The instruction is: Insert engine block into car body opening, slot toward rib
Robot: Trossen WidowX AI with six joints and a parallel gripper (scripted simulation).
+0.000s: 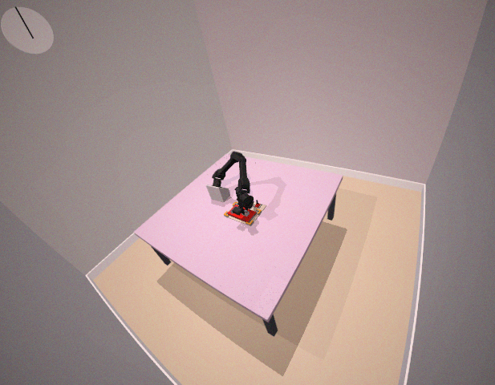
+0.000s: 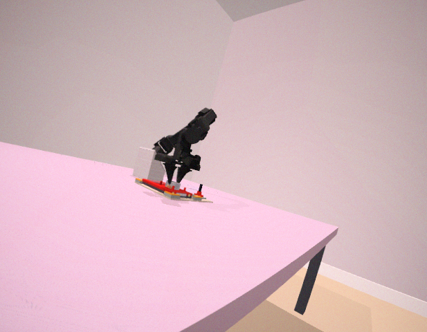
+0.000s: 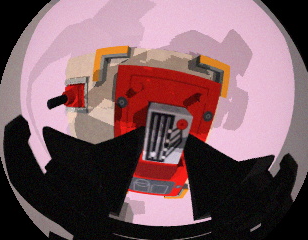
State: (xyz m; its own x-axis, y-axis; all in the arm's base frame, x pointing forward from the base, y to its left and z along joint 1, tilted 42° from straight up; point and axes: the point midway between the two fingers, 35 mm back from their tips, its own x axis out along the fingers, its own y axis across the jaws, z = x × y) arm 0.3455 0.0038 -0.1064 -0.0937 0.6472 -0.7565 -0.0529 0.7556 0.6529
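Note:
The grey engine block (image 3: 167,107) (image 2: 173,185) has dark slots and a red round mark on its top face. My gripper (image 3: 165,134) (image 2: 174,182) is shut on it, with one black finger on each side. The red car body (image 3: 169,77) (image 2: 154,184) (image 1: 249,216) lies flat on a beige board (image 3: 76,120). The block is upright over the middle of the body, and its top stands above the red surface. The block and fingers hide the opening and the rib. I cannot tell how deep the block's lower end is.
Orange and grey corner brackets (image 3: 221,67) (image 2: 171,195) stand around the body. A red piece with an upright black stick (image 3: 57,101) (image 2: 200,187) stands beside the body on the board. A pale grey panel (image 1: 218,193) (image 2: 143,162) stands near the arm, behind the body in the exterior view.

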